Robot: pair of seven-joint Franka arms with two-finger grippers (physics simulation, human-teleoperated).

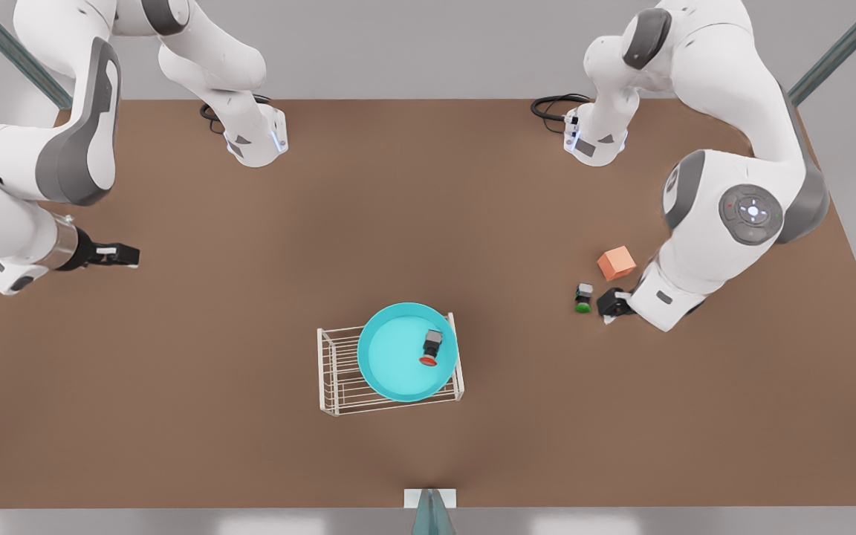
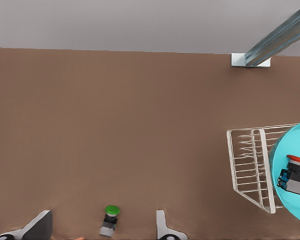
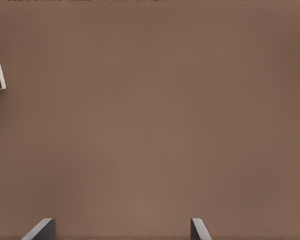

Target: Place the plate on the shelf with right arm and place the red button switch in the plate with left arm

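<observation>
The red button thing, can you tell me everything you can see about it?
The red button switch is tiny, with a boxy dark grey-black body and a round red cap. It lies on its side inside the turquoise plate, toward the front view's right, cap pointing toward that view's bottom edge. The plate sits on the white wire shelf. The switch touches only the plate; no gripper is near it.

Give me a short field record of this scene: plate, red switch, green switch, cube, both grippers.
plate: on the shelf, toward the front view's right end
red button switch: lying in the plate
green switch: on the table, beside the left gripper
orange cube: on the table near the green switch
left gripper: open, empty
right gripper: open, empty, at the front view's left
</observation>
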